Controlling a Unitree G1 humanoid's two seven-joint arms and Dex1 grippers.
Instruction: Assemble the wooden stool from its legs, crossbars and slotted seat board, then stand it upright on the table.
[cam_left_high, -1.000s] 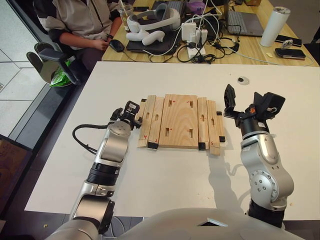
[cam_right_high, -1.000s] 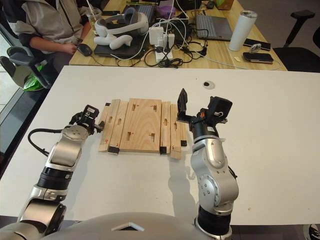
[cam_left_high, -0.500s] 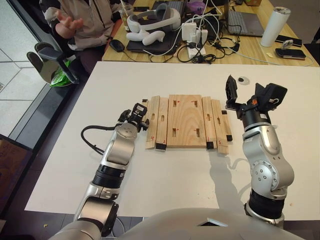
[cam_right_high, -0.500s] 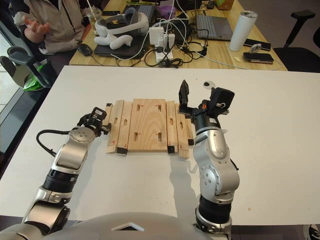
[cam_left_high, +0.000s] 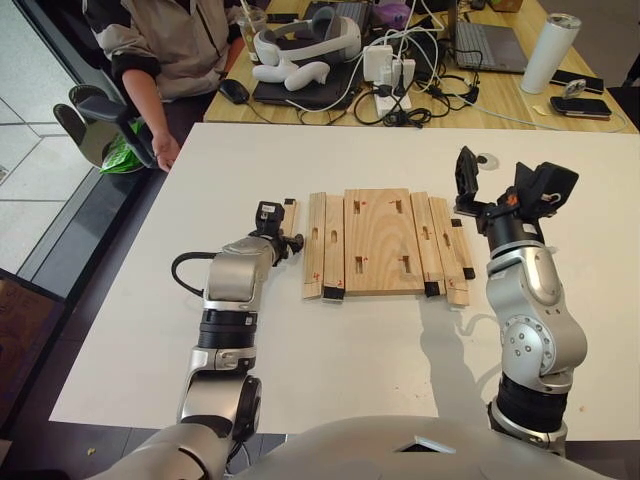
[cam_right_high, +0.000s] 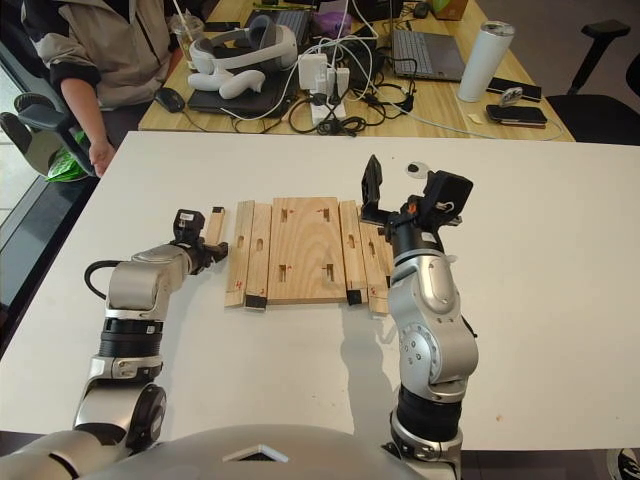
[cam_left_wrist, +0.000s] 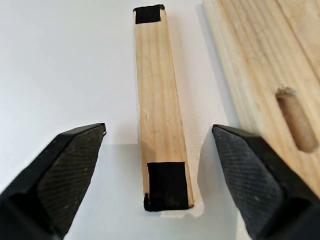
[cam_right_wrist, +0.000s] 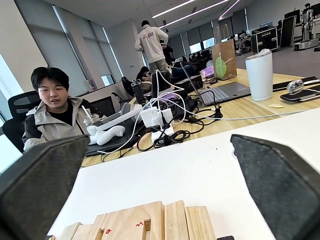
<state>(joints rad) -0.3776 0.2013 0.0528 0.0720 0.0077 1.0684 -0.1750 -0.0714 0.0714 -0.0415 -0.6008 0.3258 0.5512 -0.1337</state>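
Mid-frame the slotted seat board (cam_left_high: 384, 240) lies flat among legs (cam_left_high: 333, 245); the spread left gripper (cam_left_wrist: 159, 129) straddles the small crossbar (cam_left_wrist: 161, 125) left of them, seemingly rigid, light wood best pinched mid-length across its narrow sides, while the right gripper (cam_right_wrist: 160, 140) hangs open, empty.

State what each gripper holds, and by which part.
Nothing is held. Left gripper: jaws open astride the short wooden bar, not touching. Right gripper: jaws open.

Red marks (cam_left_high: 363, 204) on the seat board (cam_left_high: 385, 240) are unreadable.
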